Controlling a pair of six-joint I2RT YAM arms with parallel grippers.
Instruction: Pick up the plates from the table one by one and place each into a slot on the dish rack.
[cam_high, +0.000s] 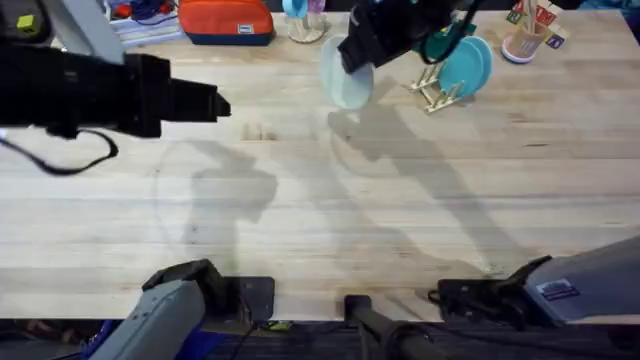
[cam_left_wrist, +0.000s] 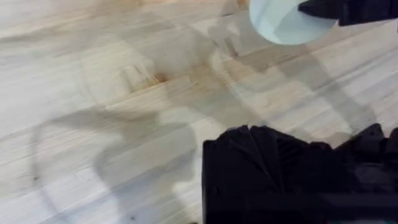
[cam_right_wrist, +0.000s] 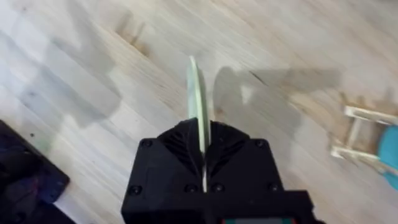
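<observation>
Cream plate (cam_high: 349, 82) in right hand (cam_high: 358, 52); two teal plates (cam_high: 467, 63) racked.

Your right gripper (cam_high: 352, 62) held a pale plate (cam_high: 348, 80) above the table (cam_high: 320, 220), just left of the rack (cam_high: 436, 92), where two teal plates (cam_high: 467, 62) stood. Your left arm (cam_high: 100, 92) hung over the table's left side.

Overhead plus two close table-facing (cam_high: 300, 200) wrist views
</observation>
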